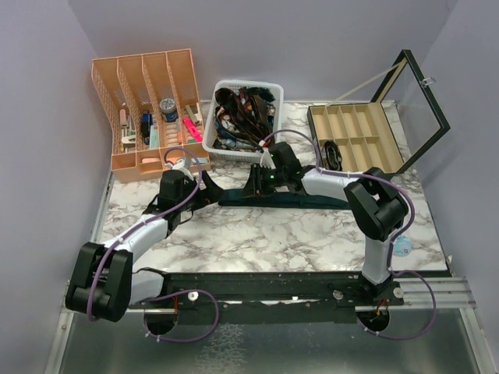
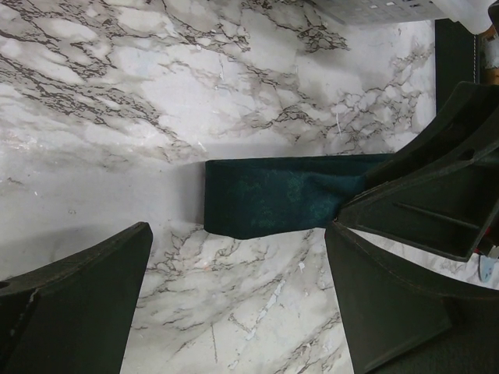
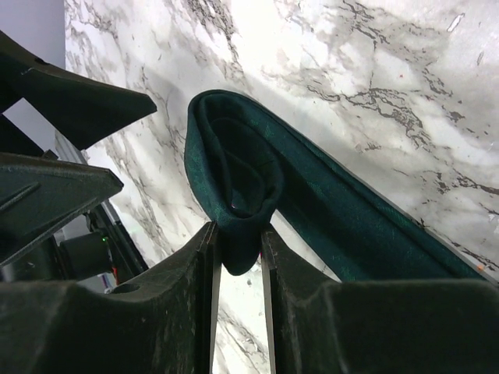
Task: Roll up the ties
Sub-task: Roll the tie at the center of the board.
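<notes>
Right wrist view: rolled tie (image 3: 234,179) sits pinched between the right fingers (image 3: 183,304).

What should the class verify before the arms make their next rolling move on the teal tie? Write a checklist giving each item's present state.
1. Right jaws pinch the tie at its started roll: ok.
2. Roll wound tight: not ok, a loose loop gapes in the middle.
3. Left jaws open, holding nothing: ok.
4. Unrolled length lies flat on the table: ok.
5. Free compartment in the open case: ok.
</notes>
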`<state>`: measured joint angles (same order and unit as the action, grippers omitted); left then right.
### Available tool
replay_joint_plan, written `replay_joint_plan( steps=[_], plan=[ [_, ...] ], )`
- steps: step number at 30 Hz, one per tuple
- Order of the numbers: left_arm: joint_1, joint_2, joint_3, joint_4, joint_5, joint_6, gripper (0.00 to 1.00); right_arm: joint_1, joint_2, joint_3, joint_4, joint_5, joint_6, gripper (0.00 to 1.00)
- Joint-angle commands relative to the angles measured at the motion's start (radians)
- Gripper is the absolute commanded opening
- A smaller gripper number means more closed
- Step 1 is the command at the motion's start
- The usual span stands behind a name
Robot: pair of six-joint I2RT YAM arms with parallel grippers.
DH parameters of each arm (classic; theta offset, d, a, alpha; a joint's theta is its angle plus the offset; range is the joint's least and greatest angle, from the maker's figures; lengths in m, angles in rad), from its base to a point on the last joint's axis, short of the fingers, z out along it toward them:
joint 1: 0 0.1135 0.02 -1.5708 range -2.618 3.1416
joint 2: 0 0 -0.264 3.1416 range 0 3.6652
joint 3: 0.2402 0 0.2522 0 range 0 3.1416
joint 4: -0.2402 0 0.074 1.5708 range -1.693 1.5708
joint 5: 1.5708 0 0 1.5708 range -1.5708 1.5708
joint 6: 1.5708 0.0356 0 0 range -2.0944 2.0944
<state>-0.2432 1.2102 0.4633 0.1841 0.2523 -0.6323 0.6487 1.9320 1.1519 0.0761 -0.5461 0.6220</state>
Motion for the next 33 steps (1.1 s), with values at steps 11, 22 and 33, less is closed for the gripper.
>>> replay_joint_plan(
  steps=[11, 22, 33],
  plan=[
    [0.007, 0.038, -0.024, 0.075, 0.071, -0.016, 0.9, 0.005, 0.045, -0.015, 0.003, 0.083, -0.078, 0.31],
    [0.008, -0.045, -0.011, -0.018, -0.067, -0.037, 0.89, 0.005, -0.074, 0.001, -0.097, 0.239, -0.252, 0.65],
    [0.095, -0.182, -0.051, -0.138, -0.157, -0.068, 0.92, 0.049, -0.189, -0.144, 0.225, 0.011, -0.881, 1.0]
  ],
)
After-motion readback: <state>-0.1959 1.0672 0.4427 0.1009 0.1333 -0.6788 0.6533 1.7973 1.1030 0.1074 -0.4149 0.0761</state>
